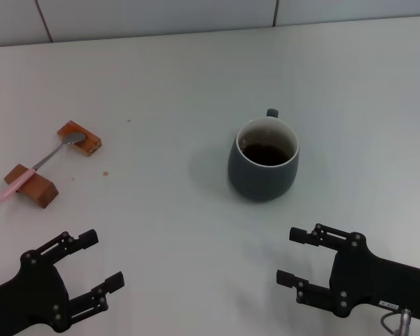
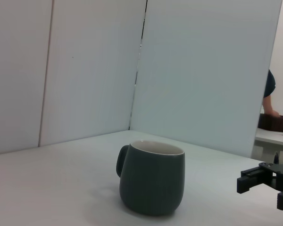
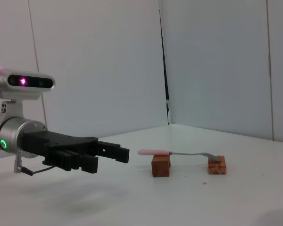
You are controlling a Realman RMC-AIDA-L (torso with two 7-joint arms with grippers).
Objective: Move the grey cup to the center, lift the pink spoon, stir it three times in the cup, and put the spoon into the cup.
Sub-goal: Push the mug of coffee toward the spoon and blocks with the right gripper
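Grey cup (image 1: 263, 164) beyond right end effector (image 1: 291, 256), apart | both spread | left end effector (image 1: 103, 260) idle

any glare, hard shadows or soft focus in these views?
Head view: even light, the grey cup casts a faint shadow to its left; no glare on the table. Left wrist view: cup sharp, the doorway background at right darker. Right wrist view: the pink spoon slightly soft, a magenta light glowing above the left gripper.
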